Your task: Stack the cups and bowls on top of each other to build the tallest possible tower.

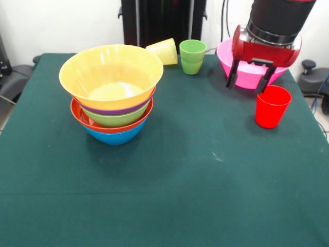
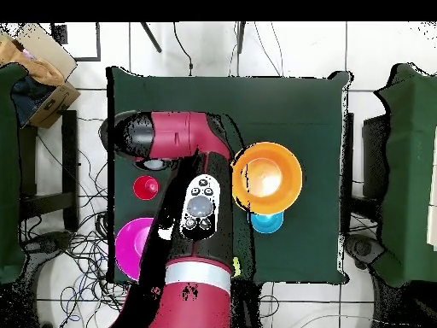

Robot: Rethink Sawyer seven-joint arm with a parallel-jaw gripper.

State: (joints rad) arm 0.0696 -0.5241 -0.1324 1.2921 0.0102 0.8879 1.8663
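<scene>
**Six bowls nested at left, cups and pink bowl loose at right**

In the front view, the tower (image 1: 112, 92) is seen on the left half of the green table (image 1: 169, 195). Six bowls are nested in it: a blue one at the bottom, then red-orange, green, purple and red rims, and the large yellow-orange bowl (image 1: 110, 74) on top, its wide mouth open upward. Just behind its right rim, the yellow cup (image 1: 163, 51) is found lying on its side. Next to that, the light green cup (image 1: 192, 56) stands upright near the table's far edge. Further right, the large pink bowl (image 1: 245, 69) sits at the far right corner, partly hidden by the arm. The gripper (image 1: 250, 81) hangs in front of that bowl, its two dark fingers spread apart with nothing held between them. Just below and to the right of the fingertips, the red cup (image 1: 271, 106) stands upright, apart from the pink bowl.

In the overhead view, the tower's blue bottom bowl (image 2: 267, 221) is seen showing past the top one.
</scene>
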